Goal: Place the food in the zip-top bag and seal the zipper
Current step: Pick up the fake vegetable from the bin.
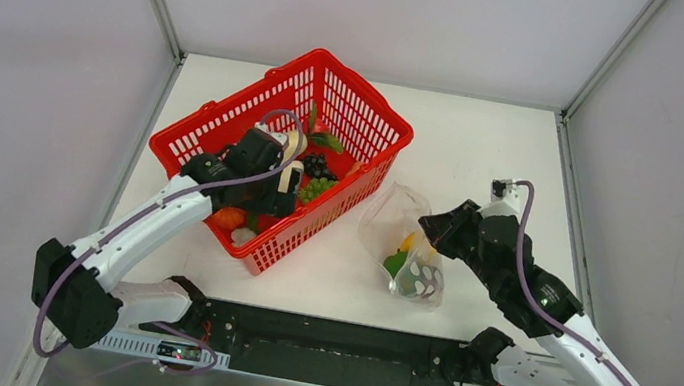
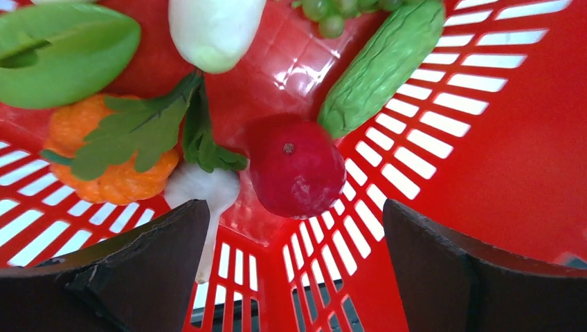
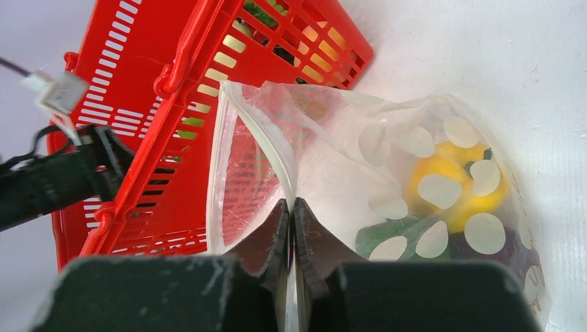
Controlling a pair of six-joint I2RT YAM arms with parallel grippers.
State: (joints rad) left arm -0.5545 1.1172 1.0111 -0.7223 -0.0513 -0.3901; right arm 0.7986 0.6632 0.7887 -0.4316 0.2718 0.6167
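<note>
The clear dotted zip-top bag (image 1: 408, 248) lies right of the basket; it also shows in the right wrist view (image 3: 387, 173), with a yellow fruit (image 3: 453, 183) and a green piece (image 3: 384, 238) inside. My right gripper (image 3: 291, 207) is shut on the bag's zipper edge (image 3: 266, 138), holding its mouth open. My left gripper (image 2: 296, 228) is open, down inside the red basket, just above a round red fruit (image 2: 297, 169). Near it lie an orange fruit (image 2: 111, 162), a green gourd (image 2: 381, 66) and green grapes (image 2: 332, 14).
The red slotted basket (image 1: 226, 126) stands left of the bag, its wall (image 2: 498, 152) close around my left fingers. White radishes (image 2: 214, 28) and a flat green piece (image 2: 62, 52) lie in it. Enclosure walls ring the white table (image 1: 486, 143).
</note>
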